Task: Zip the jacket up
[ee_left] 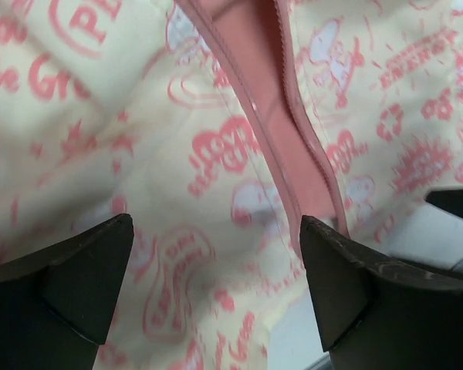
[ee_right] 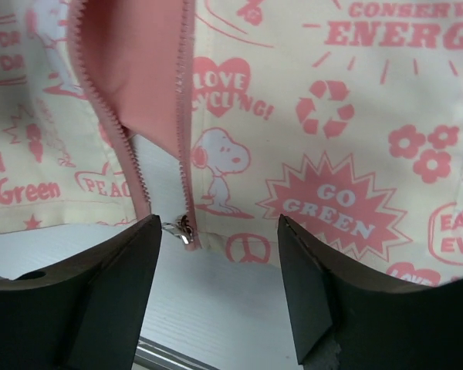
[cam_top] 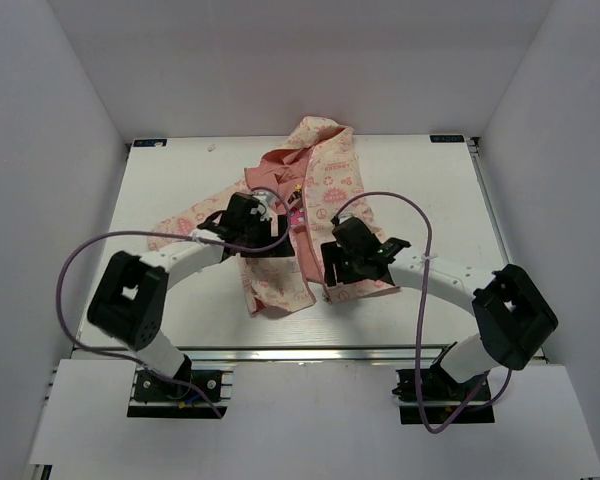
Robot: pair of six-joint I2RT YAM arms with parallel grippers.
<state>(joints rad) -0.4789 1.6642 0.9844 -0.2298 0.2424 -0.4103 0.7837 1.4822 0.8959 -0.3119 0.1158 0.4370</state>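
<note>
Jacket (cam_top: pixel 302 205): spread on the surface (cam_top: pixel 440 200), mid-way back, front unzipped, pink lining showing between the two zipper tapes. Judged step: getting hold of the bottom hem ends before joining.

Left gripper (ee_left: pixel 216 231): wide open over printed fabric beside one tape, holding nothing.

Right gripper (ee_right: pixel 217 223): open, straddling the hem corner, slider (ee_right: pixel 187 230) just inside one finger, nothing pinched.

Next move calls for seating the free tape end in the slider, hem held taut.

Counted: one jacket, one slider, two tapes, two grippers.
</note>
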